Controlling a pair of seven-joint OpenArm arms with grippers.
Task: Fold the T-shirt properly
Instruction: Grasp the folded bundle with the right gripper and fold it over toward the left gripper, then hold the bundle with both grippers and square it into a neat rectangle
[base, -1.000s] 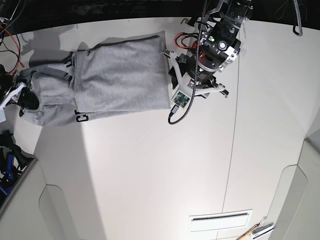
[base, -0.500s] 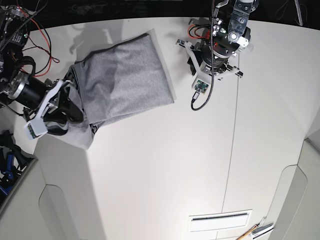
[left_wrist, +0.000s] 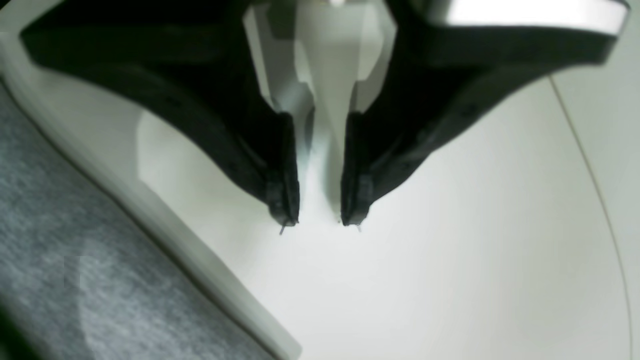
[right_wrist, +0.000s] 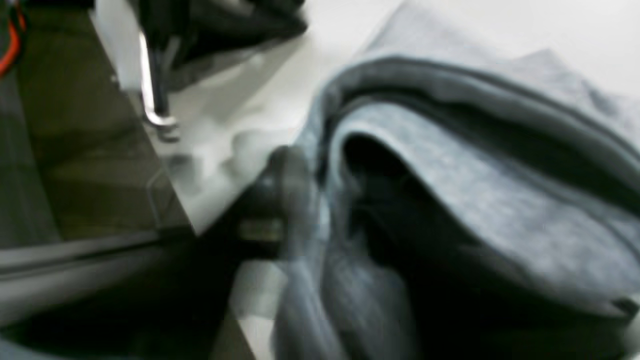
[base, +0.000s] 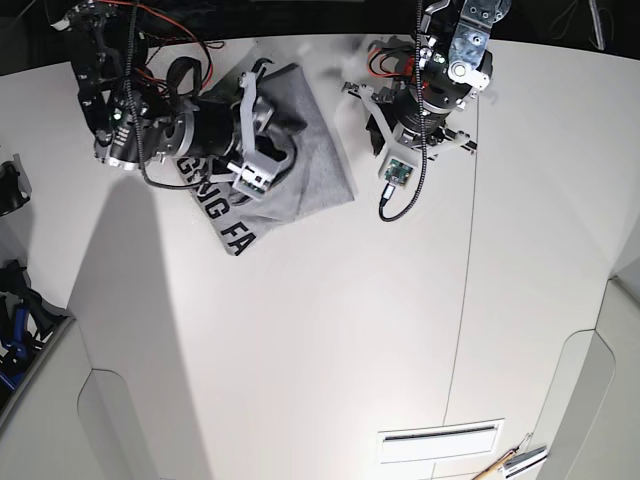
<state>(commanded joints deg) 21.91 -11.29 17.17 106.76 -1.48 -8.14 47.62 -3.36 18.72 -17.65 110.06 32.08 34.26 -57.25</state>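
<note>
Base view is showing the right fingers pinching the T-shirt and carrying its fold, while the left fingers, slightly parted and holding nothing, are hovering over bare counter just beside its edge.

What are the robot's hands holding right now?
The left gripper holds nothing; it is open over bare table. The right gripper is bunched into the T-shirt, but blur hides whether it grips the cloth.
</note>
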